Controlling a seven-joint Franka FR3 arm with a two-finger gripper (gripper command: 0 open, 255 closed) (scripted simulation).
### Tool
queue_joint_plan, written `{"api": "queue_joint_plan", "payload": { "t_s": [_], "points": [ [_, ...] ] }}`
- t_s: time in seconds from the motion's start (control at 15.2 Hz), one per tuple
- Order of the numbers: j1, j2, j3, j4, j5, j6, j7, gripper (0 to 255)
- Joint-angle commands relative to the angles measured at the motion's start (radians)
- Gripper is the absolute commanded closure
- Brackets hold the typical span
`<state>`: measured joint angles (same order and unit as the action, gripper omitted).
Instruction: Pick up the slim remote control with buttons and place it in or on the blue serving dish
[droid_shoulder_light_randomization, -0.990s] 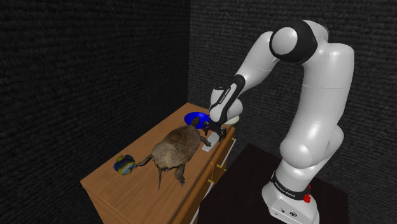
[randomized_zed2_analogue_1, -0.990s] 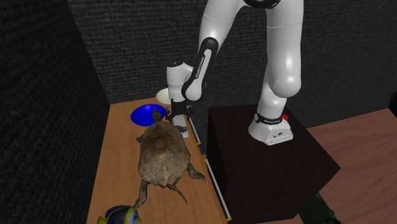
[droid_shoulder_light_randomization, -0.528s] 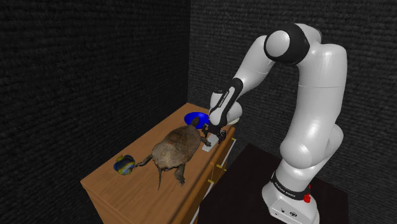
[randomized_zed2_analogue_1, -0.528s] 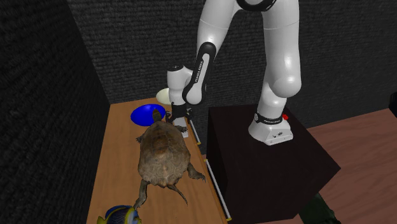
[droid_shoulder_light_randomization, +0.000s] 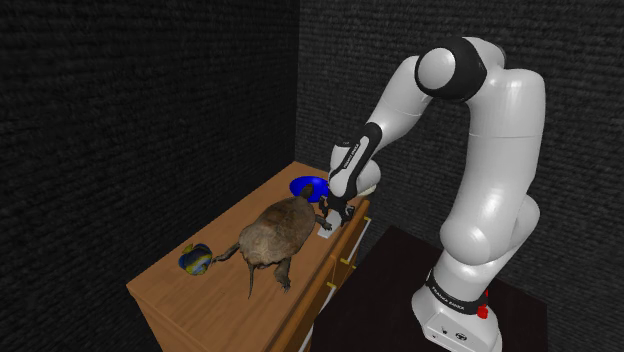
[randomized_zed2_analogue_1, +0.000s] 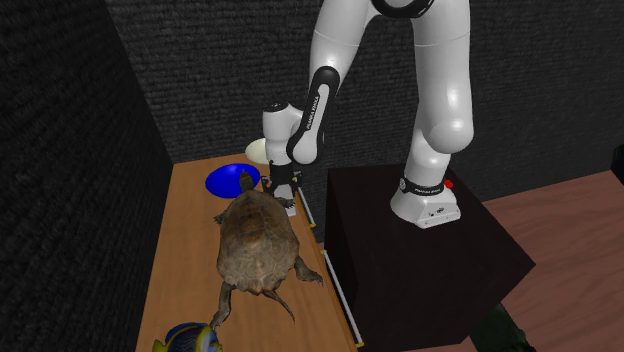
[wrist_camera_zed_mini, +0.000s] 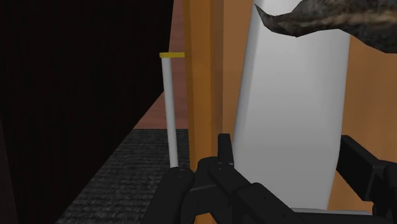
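Dark textured walls all round, wooden desk (droid_shoulder_light_randomization: 200, 300) in the corner. From the shoulder view's left: a striped fish toy (droid_shoulder_light_randomization: 194, 260); a big turtle (droid_shoulder_light_randomization: 275, 235) hogging the middle; the blue dish (droid_shoulder_light_randomization: 307, 186) at the far end. The remote (wrist_camera_zed_mini: 292, 114), a plain white slab, lies along the desk edge facing the stand, with a turtle limb over its far end; I'd guess that's why the pincer (wrist_camera_zed_mini: 289, 159) straddles the free end, across the narrow width. It looks clamped on the remote, which sits flat on the desk.

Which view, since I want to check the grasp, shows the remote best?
Wrist view: the white remote looms close, a turtle's leg overlapping its far end. Both exterior views show a tiny white sliver beside the turtle.
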<state>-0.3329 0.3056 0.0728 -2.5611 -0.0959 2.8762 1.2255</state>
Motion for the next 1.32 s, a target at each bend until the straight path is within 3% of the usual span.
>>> {"api": "queue_joint_plan", "payload": {
  "t_s": [0.0, 0.33, 1.25],
  "points": [
    [0.0, 0.0, 0.0, 0.0, 0.0, 0.0, 0.0, 255],
    [0.0, 0.0, 0.0, 0.0, 0.0, 0.0, 0.0, 255],
    [-0.025, -0.22, 0.039, -0.023, 0.067, -0.196, -0.05, 255]
  ]
}}
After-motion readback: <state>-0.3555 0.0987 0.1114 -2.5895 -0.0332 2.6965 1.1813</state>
